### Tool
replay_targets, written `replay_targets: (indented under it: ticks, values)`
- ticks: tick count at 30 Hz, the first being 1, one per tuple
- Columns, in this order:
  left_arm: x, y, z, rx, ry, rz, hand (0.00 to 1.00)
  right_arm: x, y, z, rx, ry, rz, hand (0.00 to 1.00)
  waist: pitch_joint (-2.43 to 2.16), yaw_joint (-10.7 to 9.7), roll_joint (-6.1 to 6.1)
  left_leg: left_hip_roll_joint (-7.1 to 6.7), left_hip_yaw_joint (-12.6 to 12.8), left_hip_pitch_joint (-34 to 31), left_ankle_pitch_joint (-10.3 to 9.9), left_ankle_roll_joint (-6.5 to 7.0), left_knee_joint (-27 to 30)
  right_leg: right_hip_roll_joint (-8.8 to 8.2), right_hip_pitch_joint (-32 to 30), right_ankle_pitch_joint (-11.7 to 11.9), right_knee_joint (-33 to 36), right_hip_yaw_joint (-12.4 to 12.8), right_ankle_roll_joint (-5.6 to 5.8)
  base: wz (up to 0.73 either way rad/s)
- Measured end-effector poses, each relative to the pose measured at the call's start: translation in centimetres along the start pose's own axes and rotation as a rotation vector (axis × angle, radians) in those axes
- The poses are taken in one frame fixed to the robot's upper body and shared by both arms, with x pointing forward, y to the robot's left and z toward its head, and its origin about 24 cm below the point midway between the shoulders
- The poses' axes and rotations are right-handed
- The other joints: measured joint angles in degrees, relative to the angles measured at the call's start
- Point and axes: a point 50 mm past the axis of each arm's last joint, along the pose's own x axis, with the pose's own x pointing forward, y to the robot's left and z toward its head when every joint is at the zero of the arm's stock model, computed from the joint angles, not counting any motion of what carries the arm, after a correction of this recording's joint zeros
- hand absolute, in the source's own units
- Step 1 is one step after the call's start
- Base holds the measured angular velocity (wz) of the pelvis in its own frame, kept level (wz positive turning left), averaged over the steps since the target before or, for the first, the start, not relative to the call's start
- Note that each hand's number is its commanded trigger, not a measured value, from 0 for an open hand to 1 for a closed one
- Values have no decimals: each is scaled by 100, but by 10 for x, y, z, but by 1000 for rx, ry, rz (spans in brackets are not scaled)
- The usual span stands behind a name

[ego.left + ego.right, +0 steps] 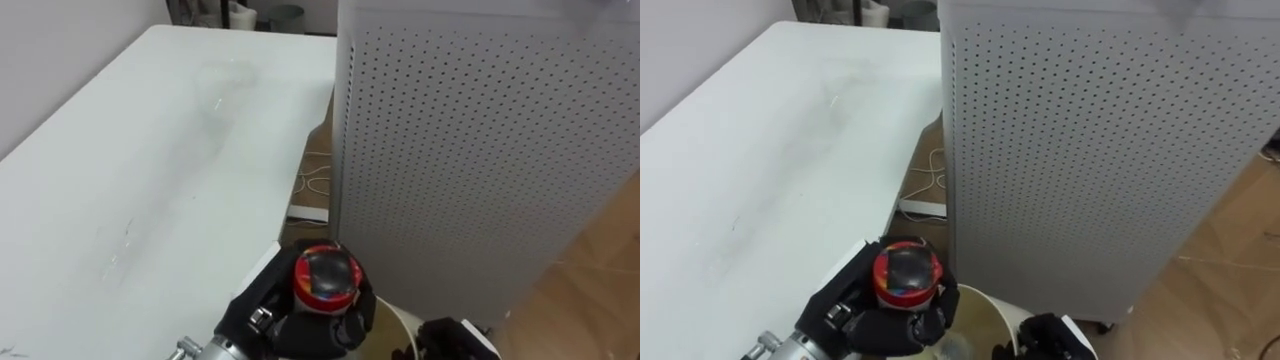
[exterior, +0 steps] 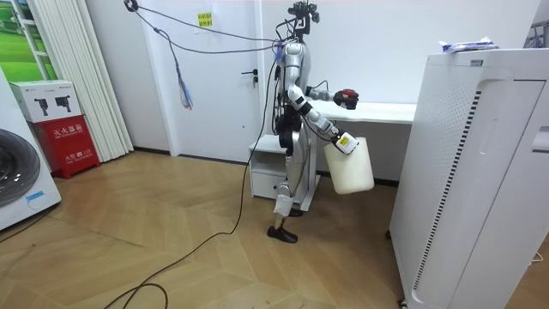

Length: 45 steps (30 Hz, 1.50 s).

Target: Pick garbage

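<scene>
In the left eye view, the left hand (image 1: 300, 318) curls its fingers round a red and black container (image 1: 325, 275), between the white table (image 1: 150, 180) and a perforated white cabinet (image 1: 480, 150). The container is just beside the rim of a white bin (image 1: 397, 318). The right hand (image 1: 455, 340) is at that rim; it grips the bin.

In the room view, the robot stands at the table's end. It holds the container at table height, above the bin hanging from its right hand.
</scene>
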Motion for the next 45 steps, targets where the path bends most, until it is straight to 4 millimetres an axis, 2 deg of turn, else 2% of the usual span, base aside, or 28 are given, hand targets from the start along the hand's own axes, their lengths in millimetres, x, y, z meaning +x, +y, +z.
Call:
replay_targets:
  ticks: [4,8,10,11,12,13,14,15,16,27,36,45]
  values:
    - [-1,1,-7,-27,27,6,100,2,-1,5,-4,-13,-9,100,-22,-17,99,26,95,-94,1,1,-4,13,-154,12,45,77,-17,-12]
    - [-2,1,-11,-43,45,10,100,4,-2,8,-5,-22,-15,100,-20,-74,169,40,145,-156,5,6,-5,20,-271,13,106,135,-19,-8]
    - [-2,0,-12,-49,51,11,92,5,-1,9,-4,-26,-17,100,-19,-131,168,40,146,-157,5,6,-9,20,-273,13,105,134,-19,0]
    - [-2,0,-13,-51,54,12,76,5,-2,10,-5,-29,-20,100,-19,-158,168,40,156,-157,4,6,-10,20,-280,13,105,144,-19,-5]
    - [-2,0,-13,-51,55,12,65,6,-2,11,-6,-31,-23,100,-19,-173,168,41,171,-171,4,6,-10,20,-305,13,107,158,-19,-6]
    - [-2,0,-13,-51,54,12,37,6,-2,11,-6,-32,-25,100,-19,-177,168,41,177,-189,4,6,-10,20,-327,13,111,166,-19,-8]
    - [-2,0,-13,-52,55,11,13,6,-3,12,-6,-33,-30,100,-18,-177,166,44,197,-216,5,6,-10,22,-362,13,115,183,-20,-7]
    - [-2,-1,-15,-58,62,10,4,6,-3,11,-6,-32,-32,100,-18,-177,166,47,216,-213,4,6,-10,22,-364,14,115,200,-20,-8]
    - [-2,-2,-16,-59,64,7,0,6,-3,11,-6,-32,-33,100,-18,-177,166,47,224,-210,4,6,-11,22,-364,14,115,207,-20,-6]
    - [6,-18,-13,-124,43,-88,0,7,-3,16,64,-53,-45,100,-4,-196,144,47,249,-251,10,15,-28,4,-462,13,191,192,-19,0]
    - [20,-41,-6,-117,20,-240,0,8,9,9,41,-18,-22,100,-1,-279,140,49,265,-338,14,23,8,4,-555,13,231,190,-19,0]
    - [23,-46,-4,-140,4,-266,0,8,15,8,33,-13,0,100,13,-333,121,49,290,-340,14,23,7,4,-566,13,232,210,-19,-1]
